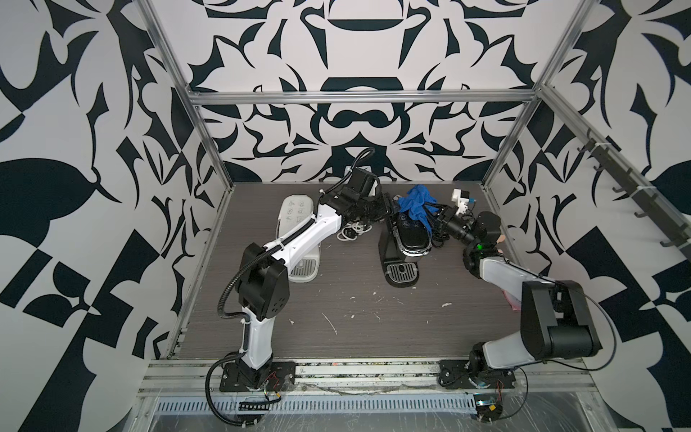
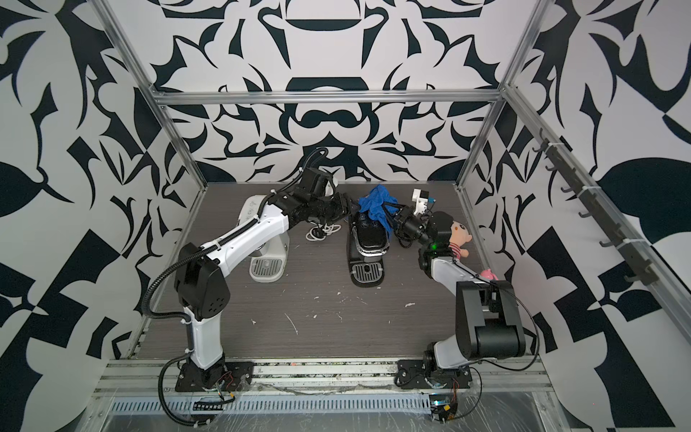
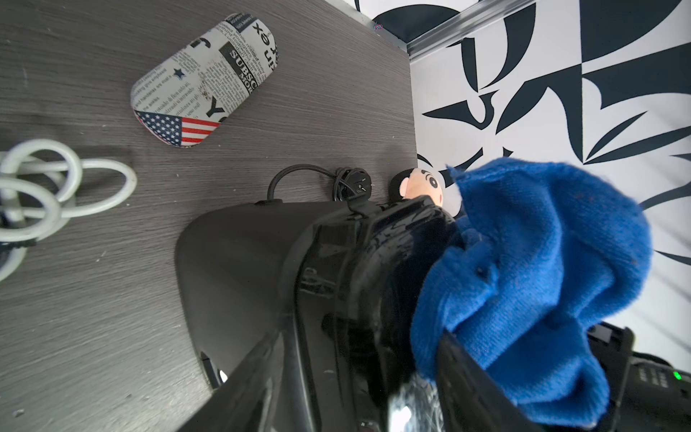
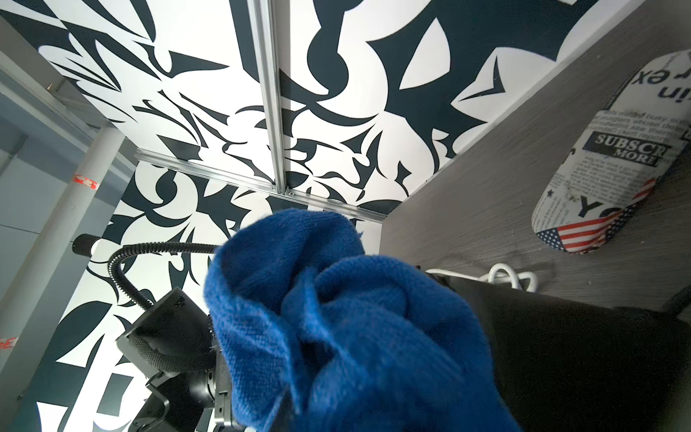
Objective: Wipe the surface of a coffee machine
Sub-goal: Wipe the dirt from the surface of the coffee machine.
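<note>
Wiping from here carries a few risks, as I judge it. The black machine (image 1: 407, 239) stands free at mid-table, tall above its drip tray (image 1: 401, 271), so a hard push from the right could slide or tip it. The left gripper (image 1: 389, 208) sits just at its far left flank, and I cannot tell whether those jaws are released or grasping the machine. The right gripper (image 1: 429, 212) is clenched on the blue cloth (image 1: 413, 204), which is bunched in a lump at the machine's far top edge. A lump meets the surface with little area and may skip patches, and a loose fold could snag or pull free. The black cord (image 3: 284, 175) just right of the machine could catch a finger, as could the white cord (image 1: 351, 232) to its left. The table (image 1: 374, 336) is dark grey wood-grain, with white flecks (image 1: 331, 323) toward the near side. Further back stand a white machine (image 1: 297, 215) at left and a doll (image 2: 458, 233) at right, and a newsprint case (image 3: 209, 78) lies near the far wall. Black-and-white patterned walls (image 1: 355, 123) on an aluminium frame (image 1: 359, 97) close in left, right and far.
</note>
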You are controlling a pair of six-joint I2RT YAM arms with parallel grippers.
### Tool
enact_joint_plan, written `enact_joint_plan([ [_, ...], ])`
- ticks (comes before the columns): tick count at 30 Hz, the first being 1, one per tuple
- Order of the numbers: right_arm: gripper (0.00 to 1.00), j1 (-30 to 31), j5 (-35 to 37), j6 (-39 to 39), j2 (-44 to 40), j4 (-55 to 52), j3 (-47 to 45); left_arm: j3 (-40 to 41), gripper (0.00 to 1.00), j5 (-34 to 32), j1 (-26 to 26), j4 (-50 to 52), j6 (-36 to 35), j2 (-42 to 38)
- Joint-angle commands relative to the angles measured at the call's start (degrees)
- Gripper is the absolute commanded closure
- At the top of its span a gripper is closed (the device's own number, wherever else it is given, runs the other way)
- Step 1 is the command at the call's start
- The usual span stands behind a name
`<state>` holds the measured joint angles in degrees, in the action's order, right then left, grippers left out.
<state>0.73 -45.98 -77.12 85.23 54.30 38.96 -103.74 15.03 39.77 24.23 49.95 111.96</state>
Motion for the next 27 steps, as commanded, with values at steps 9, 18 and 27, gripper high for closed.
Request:
enact_joint_plan([
  [9, 1.0, -1.14, -1.42, 1.34, 7.15, -12.91, -9.46, 3.23, 0.33, 0.13, 0.22, 1.27, 1.67, -0.96],
  [18, 1.0, -1.79, -3.14, 2.33, 13.68, -8.45, -11.05, 1.91, 0.33, 1.58, 0.31, 2.04, 1.75, 0.08],
  [27, 1.0, -1.87, -4.14, -5.14, 15.3, 0.98, -10.47, 2.52, 0.33, 1.8, 0.62, 1.91, 2.36, -0.45],
])
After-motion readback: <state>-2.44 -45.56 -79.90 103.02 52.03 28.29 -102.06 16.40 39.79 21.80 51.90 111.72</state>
